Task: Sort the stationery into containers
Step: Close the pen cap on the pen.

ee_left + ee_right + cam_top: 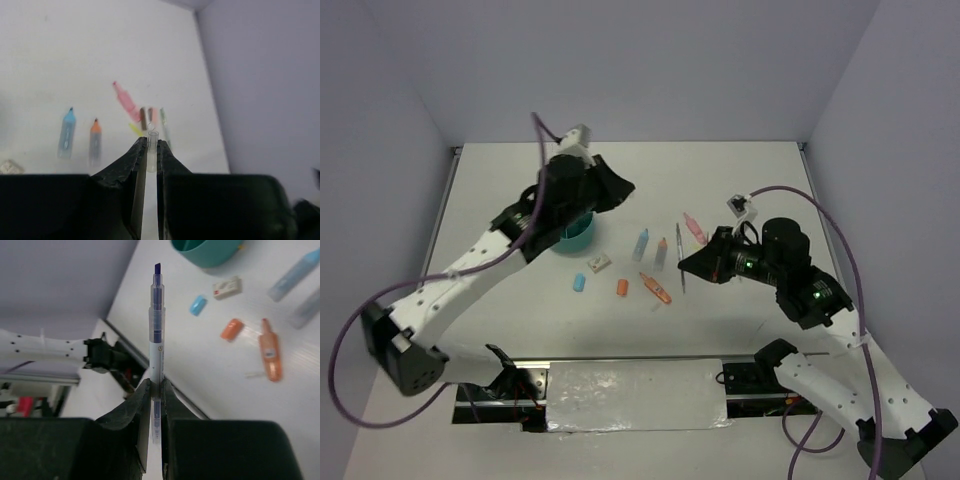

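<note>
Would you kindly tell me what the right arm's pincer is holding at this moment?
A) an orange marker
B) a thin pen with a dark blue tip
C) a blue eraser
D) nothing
B: the right pincer is shut on a thin pen with a dark blue tip, while the orange marker and blue eraser lie on the table.

Markers (pixel 641 244) and erasers (pixel 579 283) lie scattered beside the round teal organizer (pixel 578 238).

Teal organizer (pixel 579 239) mostly behind the left arm (pixel 510 240), its compartments partly in sight
</note>
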`<action>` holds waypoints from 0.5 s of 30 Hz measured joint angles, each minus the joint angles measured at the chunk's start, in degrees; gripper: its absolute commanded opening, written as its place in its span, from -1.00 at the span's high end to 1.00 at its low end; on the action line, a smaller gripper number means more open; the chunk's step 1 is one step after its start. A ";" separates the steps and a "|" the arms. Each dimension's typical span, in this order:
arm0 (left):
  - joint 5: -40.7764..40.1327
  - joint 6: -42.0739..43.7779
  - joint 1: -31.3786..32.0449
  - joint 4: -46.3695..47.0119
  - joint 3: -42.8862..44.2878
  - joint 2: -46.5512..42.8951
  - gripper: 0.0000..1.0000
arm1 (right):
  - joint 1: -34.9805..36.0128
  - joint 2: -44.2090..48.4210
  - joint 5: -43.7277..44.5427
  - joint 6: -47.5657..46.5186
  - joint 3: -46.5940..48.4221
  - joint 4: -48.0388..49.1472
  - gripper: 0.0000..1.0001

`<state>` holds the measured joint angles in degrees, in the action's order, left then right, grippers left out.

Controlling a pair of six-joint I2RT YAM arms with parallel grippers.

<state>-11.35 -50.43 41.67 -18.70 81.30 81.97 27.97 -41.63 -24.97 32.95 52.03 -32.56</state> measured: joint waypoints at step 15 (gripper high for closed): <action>18.10 0.55 -8.20 22.36 -20.57 -24.76 1.00 | 22.69 -15.28 6.97 9.86 2.67 19.76 1.00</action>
<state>6.74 -49.89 33.47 3.66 60.73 57.21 50.65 -56.90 -18.00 42.81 54.70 -12.80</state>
